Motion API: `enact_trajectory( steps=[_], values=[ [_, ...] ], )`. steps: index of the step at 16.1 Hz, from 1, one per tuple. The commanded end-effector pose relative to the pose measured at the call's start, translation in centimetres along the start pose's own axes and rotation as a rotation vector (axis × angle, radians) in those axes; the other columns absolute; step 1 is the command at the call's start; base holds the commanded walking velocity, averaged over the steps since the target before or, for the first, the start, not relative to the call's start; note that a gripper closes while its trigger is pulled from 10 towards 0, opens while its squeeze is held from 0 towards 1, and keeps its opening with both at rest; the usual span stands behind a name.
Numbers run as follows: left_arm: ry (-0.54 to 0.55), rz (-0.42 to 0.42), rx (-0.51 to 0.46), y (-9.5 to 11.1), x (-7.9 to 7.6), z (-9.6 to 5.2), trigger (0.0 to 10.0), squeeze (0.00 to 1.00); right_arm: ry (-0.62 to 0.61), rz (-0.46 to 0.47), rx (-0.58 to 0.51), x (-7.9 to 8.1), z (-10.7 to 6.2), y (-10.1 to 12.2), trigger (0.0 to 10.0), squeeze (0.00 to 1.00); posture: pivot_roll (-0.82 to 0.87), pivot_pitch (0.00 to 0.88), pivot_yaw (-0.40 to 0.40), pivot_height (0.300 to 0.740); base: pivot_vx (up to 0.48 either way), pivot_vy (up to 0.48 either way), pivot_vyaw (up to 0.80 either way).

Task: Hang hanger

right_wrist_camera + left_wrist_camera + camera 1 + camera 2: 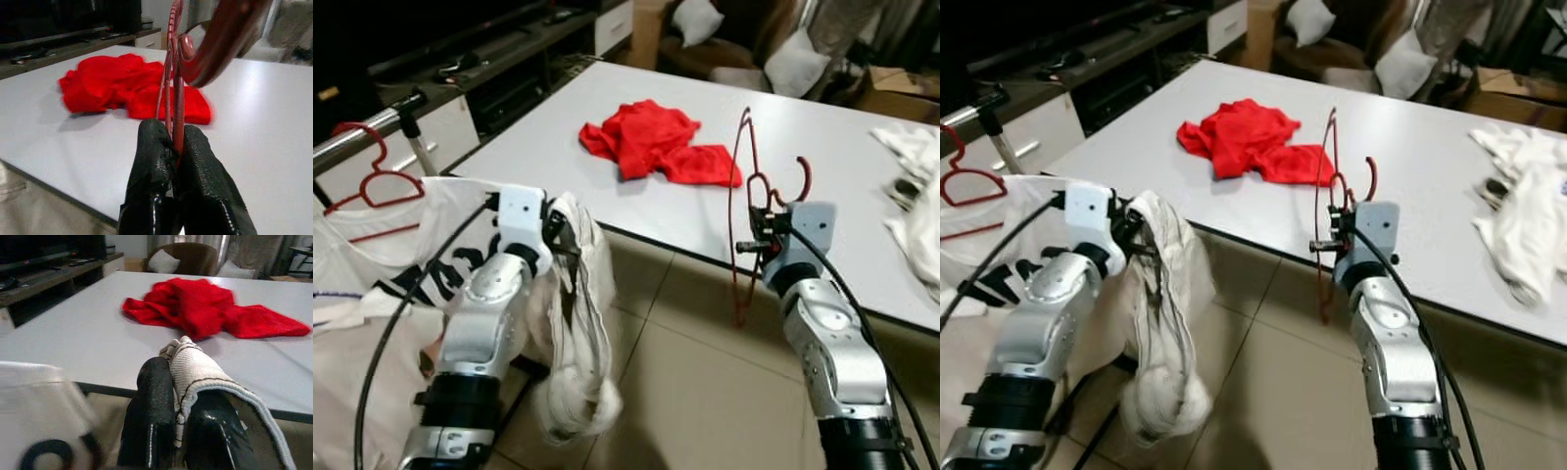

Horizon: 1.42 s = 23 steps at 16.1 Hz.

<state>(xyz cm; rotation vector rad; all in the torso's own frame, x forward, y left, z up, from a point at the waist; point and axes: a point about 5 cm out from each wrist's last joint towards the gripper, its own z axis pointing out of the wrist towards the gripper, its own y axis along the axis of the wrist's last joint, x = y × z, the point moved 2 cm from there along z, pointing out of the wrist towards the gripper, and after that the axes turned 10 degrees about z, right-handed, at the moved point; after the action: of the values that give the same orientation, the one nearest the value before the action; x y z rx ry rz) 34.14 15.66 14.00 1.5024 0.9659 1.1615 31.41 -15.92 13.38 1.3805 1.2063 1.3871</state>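
Two red hangers show: one (740, 211) is pinched near its hook by the right gripper (172, 142), fingers clamped on the wire, held upright at the near edge of the white desk (558, 147); the other (374, 181) hangs on a metal rail (362, 127) at far left, carrying a white printed shirt (382, 274). One left gripper (177, 382) has its fingers shut on a cream garment (573, 323) drooping toward the tiled floor (695, 392). One red cloth (656, 142) lies mid-desk; white clothes (1528, 215) are heaped at the right.
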Motion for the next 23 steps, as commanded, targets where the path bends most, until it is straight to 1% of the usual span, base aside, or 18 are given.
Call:
enact_trajectory(
  steps=[1, 9, 11, 14, 23],
  values=[
    [0.026, 0.012, -0.068, 1.73, 0.86, 0.15, 10.0, 0.0, 0.031, 0.003, -0.014, 0.79, 0.26, 0.44, 10.0, 0.0, -0.06, 0.0, -0.001, 0.74, 0.337, 0.0, 0.0],
    [0.032, 0.011, -0.081, 2.21, 1.22, 0.18, 10.0, 0.0, 0.028, 0.009, -0.015, 0.81, 0.32, 0.48, 10.0, 0.0, -0.06, 0.0, 0.004, 0.74, 0.351, 0.0, 0.0],
    [0.03, 0.011, -0.084, 2.31, 1.15, 0.22, 10.0, 0.0, 0.036, 0.028, -0.003, 0.89, 0.35, 0.39, 10.0, 0.0, -0.06, 0.0, 0.005, 0.74, 0.354, 0.0, -0.8],
    [0.032, 0.011, -0.084, 2.33, 1.16, 0.27, 10.0, 0.0, 0.038, 0.01, -0.012, 0.86, 0.38, 0.51, 10.0, 0.0, -0.06, 0.0, 0.004, 0.74, 0.356, 0.0, 0.0],
    [0.036, 0.012, -0.084, 2.35, 1.26, 0.32, 10.0, 0.0, 0.034, 0.005, -0.021, 0.82, 0.41, 0.62, 10.0, 0.0, -0.06, 0.0, 0.005, 0.74, 0.356, 0.0, 0.0]
  ],
)
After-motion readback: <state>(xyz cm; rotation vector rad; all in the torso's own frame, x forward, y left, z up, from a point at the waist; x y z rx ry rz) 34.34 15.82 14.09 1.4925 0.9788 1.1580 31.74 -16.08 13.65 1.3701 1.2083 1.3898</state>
